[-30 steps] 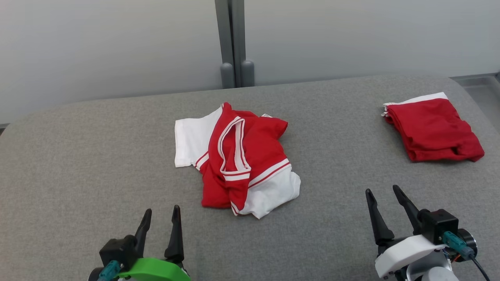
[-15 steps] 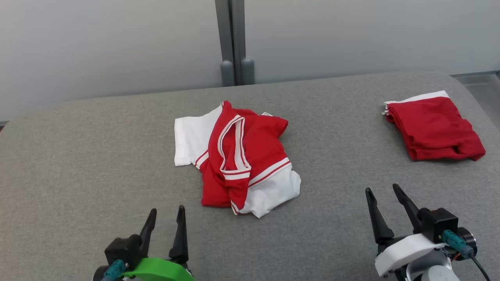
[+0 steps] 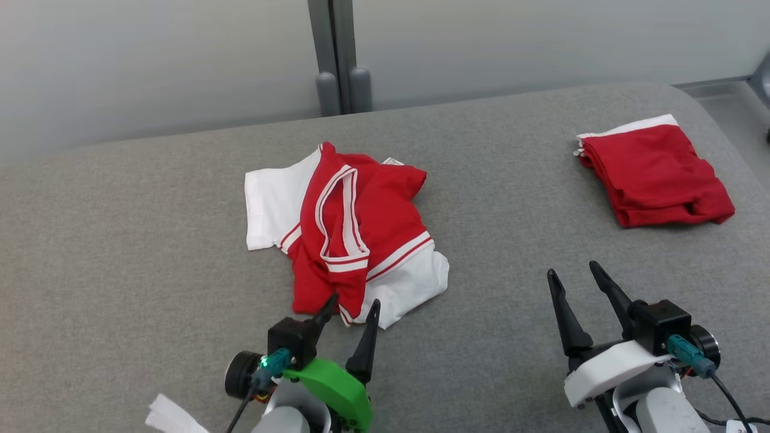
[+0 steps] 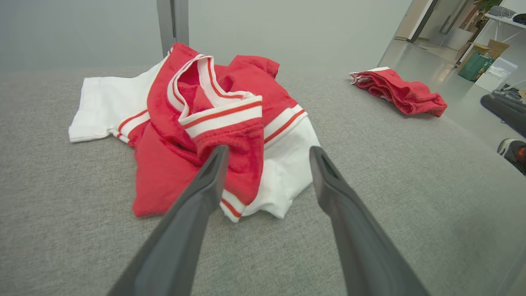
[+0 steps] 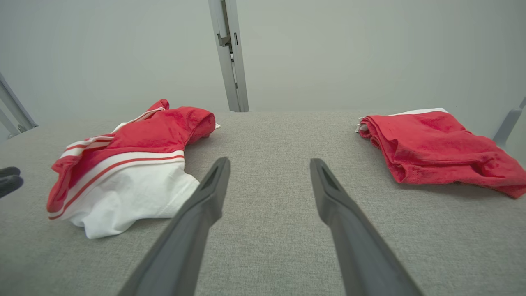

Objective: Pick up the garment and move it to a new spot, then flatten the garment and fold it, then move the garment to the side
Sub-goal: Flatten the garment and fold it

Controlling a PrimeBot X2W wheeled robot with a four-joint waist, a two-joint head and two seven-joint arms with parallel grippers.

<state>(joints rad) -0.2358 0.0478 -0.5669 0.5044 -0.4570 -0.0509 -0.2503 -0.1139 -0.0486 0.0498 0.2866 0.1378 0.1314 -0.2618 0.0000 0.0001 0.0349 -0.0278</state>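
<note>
Folded red cloth [image 3: 652,171] at far right, grey padded table [image 3: 120,240], grey post [image 3: 329,54]

Crumpled garment [image 5: 123,172], folded red cloth [image 5: 435,152] well apart.

Head view: high, looking forward and down across the desk [image 3: 120,240] to its far edge. Left wrist view: low, close to the garment [image 4: 213,123] at mid-desk. Right wrist view: low, farther back, facing the far edge. All share the garment and the folded red cloth [image 3: 652,171] near the far right corner.
</note>
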